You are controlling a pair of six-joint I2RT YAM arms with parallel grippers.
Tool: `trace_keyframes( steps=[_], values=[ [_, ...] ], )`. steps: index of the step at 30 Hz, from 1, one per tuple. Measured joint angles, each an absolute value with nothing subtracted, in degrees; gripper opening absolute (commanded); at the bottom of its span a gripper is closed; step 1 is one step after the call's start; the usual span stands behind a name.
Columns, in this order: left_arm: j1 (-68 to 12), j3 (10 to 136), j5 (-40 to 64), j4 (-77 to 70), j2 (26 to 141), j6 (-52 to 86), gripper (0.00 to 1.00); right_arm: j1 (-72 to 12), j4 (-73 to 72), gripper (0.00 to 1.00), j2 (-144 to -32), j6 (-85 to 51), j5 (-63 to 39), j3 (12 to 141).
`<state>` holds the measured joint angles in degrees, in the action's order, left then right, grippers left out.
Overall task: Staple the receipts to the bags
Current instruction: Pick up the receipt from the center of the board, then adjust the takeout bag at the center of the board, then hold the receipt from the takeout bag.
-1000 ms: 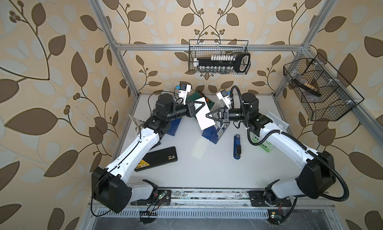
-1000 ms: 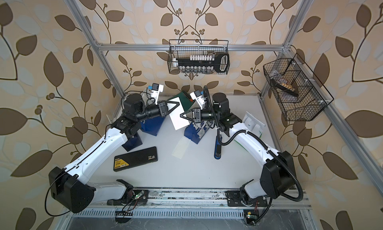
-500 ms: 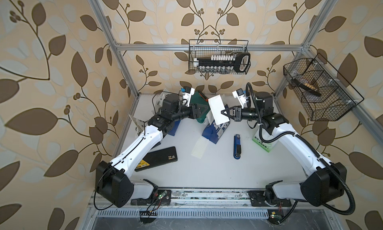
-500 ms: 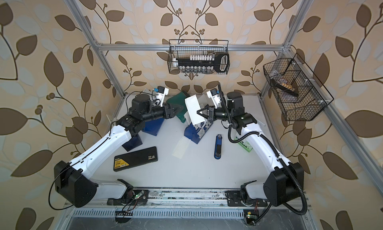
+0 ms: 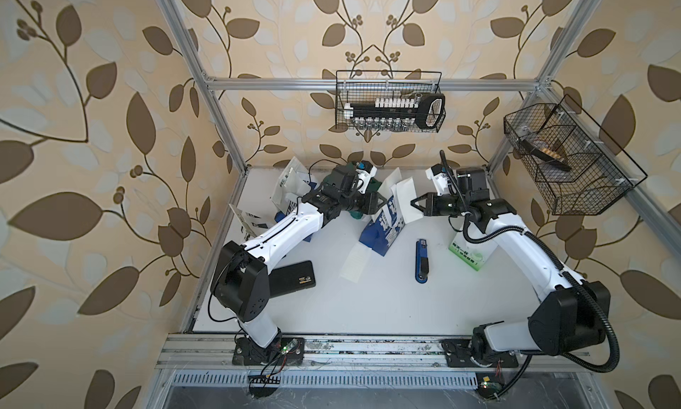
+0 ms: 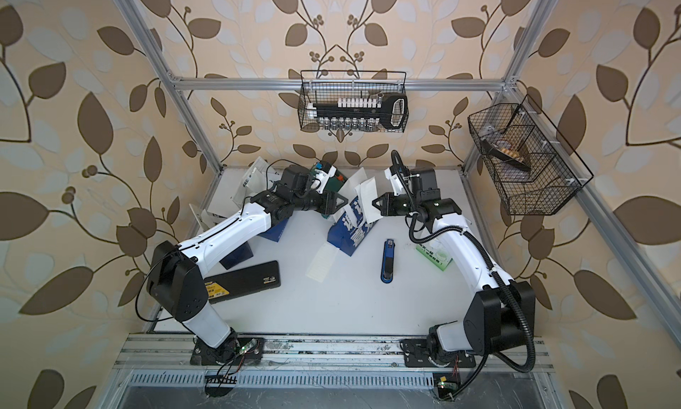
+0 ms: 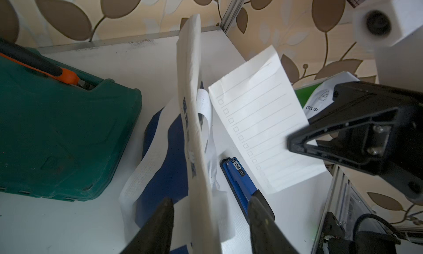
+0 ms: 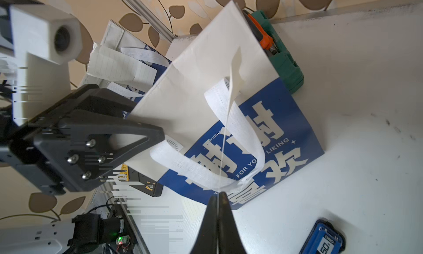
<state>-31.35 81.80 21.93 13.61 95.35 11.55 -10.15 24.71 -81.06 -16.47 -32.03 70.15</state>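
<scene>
Right wrist view: receipt (image 8: 234, 67) pinched by the right gripper (image 8: 218, 195) just beside the upright navy bag (image 8: 274, 131).
The left gripper (image 7: 210, 199) is spread astride the bag's top edge; the stapler (image 5: 421, 260) lies untouched on the table (image 5: 368, 307), a second receipt (image 5: 355, 265) beside the bag. No staple is judged driven here yet.

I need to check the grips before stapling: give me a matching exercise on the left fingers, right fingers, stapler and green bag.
Things:
1 left fingers
2 right fingers
3 stapler
4 green bag

States:
A lying between two bags
B shut on a receipt
C partly hidden by the right arm
D open astride the blue bag's top edge

Pairs: 1-D, 2-B, 3-A, 4-C
</scene>
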Motion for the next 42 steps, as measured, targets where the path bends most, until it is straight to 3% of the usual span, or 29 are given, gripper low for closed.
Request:
trace_keyframes(
  steps=[10,18,26,30,32,34,38,42],
  values=[
    [-31.55,87.22,18.68,18.57,98.87,7.75,0.0,-10.26,22.76,0.0,-78.61,-17.15,-31.86,69.06],
    [-31.55,91.31,18.04,28.95,98.59,-3.44,0.0,-12.69,15.62,0.0,-70.57,-16.4,-39.44,64.58],
    [-30.81,92.27,26.79,41.15,95.44,-15.38,0.0,-16.49,9.65,0.0,-71.48,-15.86,-47.62,61.6],
    [-29.3,92.27,31.99,44.71,94.94,-17.04,0.09,-16.49,4.91,0.0,-74.63,-17.41,-49.32,61.1],
    [-27.97,92.27,34.28,45.52,94.96,-16.69,0.19,-16.49,3.09,0.0,-75.85,-18.28,-49.78,59.94],
    [-26.15,92.27,36.99,45.6,94.96,-15.97,0.35,-16.49,1.45,0.0,-76.09,-19.29,-50.02,57.19],
    [-23.22,92.27,41.41,44.69,94.96,-14.02,0.49,-16.56,-0.05,0.0,-75.99,-20.27,-49.95,51.92],
    [-22.15,92.27,44.64,43.46,94.98,-12.84,0.5,-17.85,-0.93,0.0,-76.09,-21.1,-49.41,48.95]
  ],
)
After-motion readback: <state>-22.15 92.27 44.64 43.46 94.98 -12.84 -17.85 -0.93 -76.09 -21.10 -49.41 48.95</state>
